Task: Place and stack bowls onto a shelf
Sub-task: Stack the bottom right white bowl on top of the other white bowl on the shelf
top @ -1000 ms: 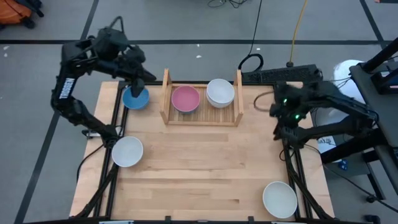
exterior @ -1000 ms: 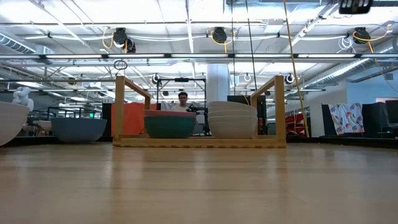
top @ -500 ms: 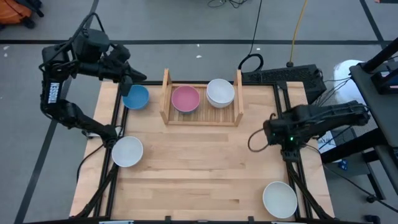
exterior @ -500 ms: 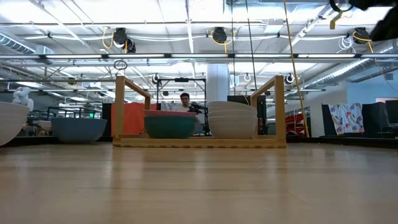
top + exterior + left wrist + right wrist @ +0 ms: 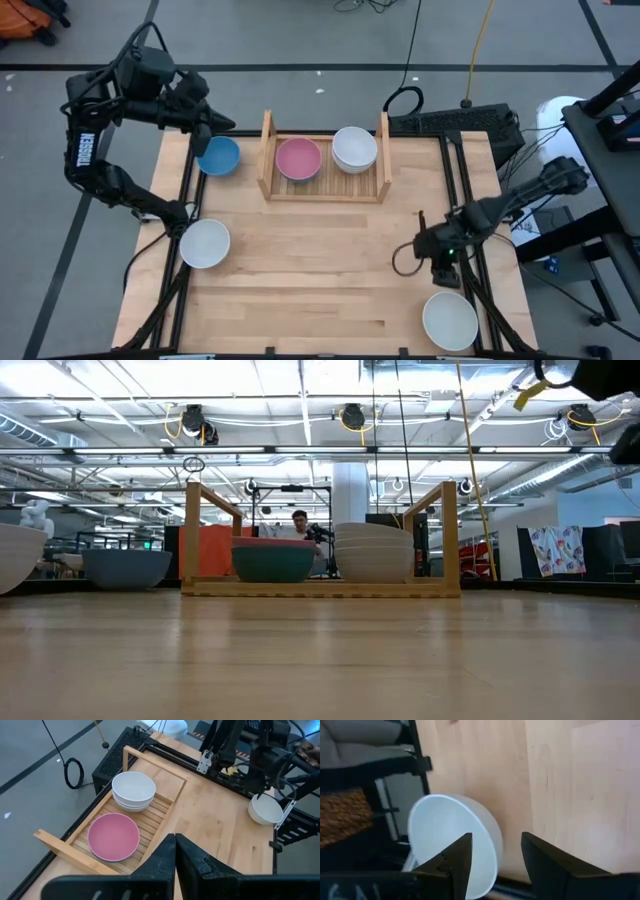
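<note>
My right claw (image 5: 492, 857), fingers spread, hovers above the round white bowl (image 5: 449, 320) at the light-wood worktop (image 5: 320, 270) near corner; I should straddle its rim squarely before clenching, while my clenched left claw (image 5: 205, 128) waits above the blue bowl (image 5: 218, 156).

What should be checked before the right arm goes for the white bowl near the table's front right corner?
1. Right gripper jaws open: ok.
2. Right gripper above the front-right white bowl: ok, the bowl sits just ahead of the jaws in the right wrist view.
3. Bowl upright and free of clutter: ok.
4. Free slot on the shelf: cannot tell; pink bowl and white stack fill most of it.
5. Left gripper clear of the right arm's path: ok, jaws shut, above the blue bowl.
6. Other white bowl out of the way: ok.
</note>
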Robot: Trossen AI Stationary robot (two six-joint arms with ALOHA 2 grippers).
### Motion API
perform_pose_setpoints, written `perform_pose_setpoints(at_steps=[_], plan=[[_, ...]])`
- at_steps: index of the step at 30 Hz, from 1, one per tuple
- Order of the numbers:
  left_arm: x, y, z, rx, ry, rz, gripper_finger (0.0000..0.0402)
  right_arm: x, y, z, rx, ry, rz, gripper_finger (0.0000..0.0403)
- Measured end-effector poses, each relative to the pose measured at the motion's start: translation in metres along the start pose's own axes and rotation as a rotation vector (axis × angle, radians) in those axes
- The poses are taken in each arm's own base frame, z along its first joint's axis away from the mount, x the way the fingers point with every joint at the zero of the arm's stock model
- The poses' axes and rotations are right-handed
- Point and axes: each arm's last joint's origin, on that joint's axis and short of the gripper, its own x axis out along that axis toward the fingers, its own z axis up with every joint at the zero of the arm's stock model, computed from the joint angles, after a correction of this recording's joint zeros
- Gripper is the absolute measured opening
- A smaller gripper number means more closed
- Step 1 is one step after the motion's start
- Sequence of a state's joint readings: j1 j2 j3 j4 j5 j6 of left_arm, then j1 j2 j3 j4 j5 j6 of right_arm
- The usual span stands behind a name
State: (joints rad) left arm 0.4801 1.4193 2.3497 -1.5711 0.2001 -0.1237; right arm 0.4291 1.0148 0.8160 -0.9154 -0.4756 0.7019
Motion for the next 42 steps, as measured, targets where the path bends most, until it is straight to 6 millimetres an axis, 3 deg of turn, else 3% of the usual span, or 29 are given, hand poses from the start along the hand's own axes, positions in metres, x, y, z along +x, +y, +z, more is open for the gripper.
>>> perform_pose_setpoints(at_steps=[9, 21, 35, 42], plan=[[0.000, 0.000, 0.000, 0.048, 0.001, -0.008, 0.0010, 0.040, -0.002, -0.012, -0.039, 0.159, -0.093, 0.0164], [0.000, 0.000, 0.000, 0.067, 0.002, -0.009, 0.0010, 0.073, 0.010, -0.005, -0.116, 0.192, -0.086, 0.0164], [0.000, 0.000, 0.000, 0.067, 0.001, -0.009, 0.0010, 0.064, 0.017, -0.005, -0.071, 0.127, -0.008, 0.0164], [0.000, 0.000, 0.000, 0.067, 0.002, -0.010, 0.0010, 0.065, 0.024, -0.015, -0.122, 0.190, 0.028, 0.0164]])
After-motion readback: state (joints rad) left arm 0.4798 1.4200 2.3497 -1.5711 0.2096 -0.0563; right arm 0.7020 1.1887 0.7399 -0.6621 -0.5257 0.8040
